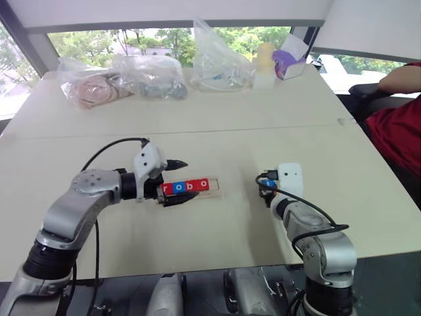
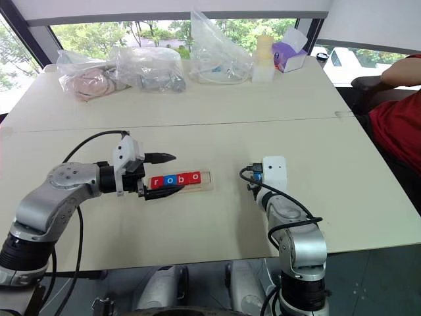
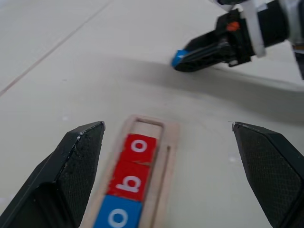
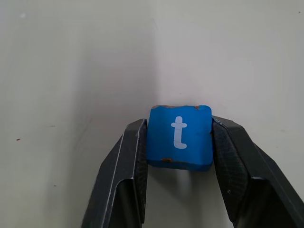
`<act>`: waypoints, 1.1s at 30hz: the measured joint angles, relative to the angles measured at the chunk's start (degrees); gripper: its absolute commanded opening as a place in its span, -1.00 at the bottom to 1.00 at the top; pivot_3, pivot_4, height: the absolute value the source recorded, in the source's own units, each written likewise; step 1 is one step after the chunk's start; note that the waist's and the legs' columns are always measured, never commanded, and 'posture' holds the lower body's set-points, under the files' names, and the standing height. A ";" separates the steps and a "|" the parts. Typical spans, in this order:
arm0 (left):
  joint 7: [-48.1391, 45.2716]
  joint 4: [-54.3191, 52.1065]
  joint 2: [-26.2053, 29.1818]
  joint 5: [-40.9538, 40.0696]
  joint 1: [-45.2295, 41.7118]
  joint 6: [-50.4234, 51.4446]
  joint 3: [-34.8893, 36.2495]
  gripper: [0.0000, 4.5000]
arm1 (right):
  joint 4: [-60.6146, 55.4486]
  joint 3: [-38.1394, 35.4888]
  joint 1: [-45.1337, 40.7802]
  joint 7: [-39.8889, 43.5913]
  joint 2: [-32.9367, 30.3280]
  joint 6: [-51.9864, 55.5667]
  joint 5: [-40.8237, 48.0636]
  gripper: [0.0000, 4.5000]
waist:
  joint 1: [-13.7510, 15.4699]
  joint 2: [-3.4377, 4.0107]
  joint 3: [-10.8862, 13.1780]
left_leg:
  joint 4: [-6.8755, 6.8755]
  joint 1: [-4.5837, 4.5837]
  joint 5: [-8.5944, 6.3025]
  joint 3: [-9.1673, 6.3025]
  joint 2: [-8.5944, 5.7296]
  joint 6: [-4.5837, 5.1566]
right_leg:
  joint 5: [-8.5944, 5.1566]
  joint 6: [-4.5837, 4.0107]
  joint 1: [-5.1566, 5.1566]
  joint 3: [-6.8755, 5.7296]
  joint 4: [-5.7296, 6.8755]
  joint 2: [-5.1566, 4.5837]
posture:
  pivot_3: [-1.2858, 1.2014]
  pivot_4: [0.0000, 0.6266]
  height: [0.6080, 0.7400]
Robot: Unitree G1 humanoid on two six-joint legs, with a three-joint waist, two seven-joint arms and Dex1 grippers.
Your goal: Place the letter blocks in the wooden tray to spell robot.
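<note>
The wooden tray (image 1: 215,186) lies mid-table holding letter blocks that read r, o, b, o: red r (image 1: 167,189), blue o (image 1: 179,187), red b (image 1: 191,186), red o (image 1: 203,184). Its right end slot (image 3: 148,127) is bare. My left gripper (image 1: 181,180) is open, its fingers straddling the tray's left end, one behind and one in front. My right gripper (image 4: 179,142) is shut on the blue t block (image 4: 179,137), held to the right of the tray just above the table; the same block (image 1: 266,184) peeks out under the white wrist housing.
Clear plastic bags (image 1: 118,79) of parts, a yellowish bottle (image 1: 264,62) and a purple-and-white box (image 1: 289,60) line the table's far edge. A person in a red top (image 1: 398,125) sits at the right. A seam (image 1: 197,130) crosses the table behind the tray.
</note>
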 measured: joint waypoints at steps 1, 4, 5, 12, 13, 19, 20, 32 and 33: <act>0.00 0.04 -0.29 0.22 0.04 -0.15 -0.16 1.00 | 0.41 0.17 0.24 0.05 -0.48 -0.77 -0.20 0.22 | 0.02 -0.01 -0.01 | 0.00 -0.01 0.00 0.00 0.00 0.00 | 0.02 0.06 0.00 0.00 -0.01 0.00 | 0.03 -0.52 1.00; 0.22 0.51 -0.90 0.83 0.13 -1.02 -0.40 1.00 | 0.91 0.31 0.93 0.39 -1.12 -2.81 -0.61 0.92 | 0.06 -0.02 -0.01 | -0.01 -0.02 0.00 0.00 -0.01 0.00 | 0.06 0.15 0.00 0.00 -0.03 0.00 | 0.03 -0.52 1.00; 0.37 0.64 -1.19 1.10 0.45 -1.24 -0.53 1.00 | 1.00 0.32 1.11 0.46 -1.25 -3.35 -0.79 0.99 | 0.03 -0.02 -0.01 | -0.01 -0.02 0.00 0.00 -0.01 0.00 | 0.06 0.15 0.00 0.00 -0.03 0.00 | 0.03 -0.52 1.00; 1.41 2.15 -2.74 1.98 2.96 -2.97 -1.30 1.00 | 1.10 0.59 2.97 11.95 -9.85 -15.04 2.49 0.99 | 0.11 0.01 0.00 | -0.01 -0.05 0.00 0.01 -0.03 0.00 | 0.04 0.17 0.00 0.00 -0.07 -0.03 | 0.03 -0.52 1.00; 1.06 1.99 -2.66 0.78 3.60 -2.27 -0.87 1.00 | 0.94 0.25 3.45 16.86 -13.87 -20.02 3.98 0.99 | 0.14 0.02 0.02 | -0.02 -0.06 0.00 0.03 -0.03 0.00 | 0.02 0.21 0.02 0.01 -0.12 -0.07 | 0.03 -0.52 1.00; -3.96 -0.46 1.87 -1.28 5.91 -0.66 -1.20 1.00 | 12.00 -2.83 5.48 43.15 -29.43 -42.64 10.19 0.99 | 0.15 -0.03 0.01 | -0.02 0.01 -0.01 0.21 -0.05 0.01 | -0.07 0.07 0.22 -0.03 -0.32 -0.03 | 0.03 -0.52 1.00; -4.39 -0.56 2.05 -1.29 6.04 -0.68 -1.33 1.00 | 16.09 -2.13 5.25 46.28 -31.35 -45.09 10.01 0.99 | 0.18 -0.03 0.02 | -0.01 0.01 -0.01 0.25 -0.05 0.01 | -0.07 0.05 0.22 -0.01 -0.32 -0.04 | 0.03 -0.52 1.00; -3.99 -1.37 3.39 -0.54 9.13 -0.81 -1.12 1.00 | 55.89 3.16 -13.78 62.19 -34.89 -68.80 5.66 0.99 | 0.18 -0.02 0.03 | -0.02 0.04 -0.02 0.31 0.02 0.03 | 0.11 0.18 0.21 0.04 -0.31 0.07 | 0.03 -0.52 1.00; -3.79 -1.44 3.42 -0.53 9.84 -0.79 -1.12 1.00 | 57.74 3.91 -14.36 63.28 -34.98 -70.49 5.15 0.99 | 0.30 -0.02 0.03 | -0.02 0.04 -0.02 0.31 0.02 0.03 | 0.10 0.18 0.21 0.03 -0.31 0.04 | 0.03 -0.52 1.00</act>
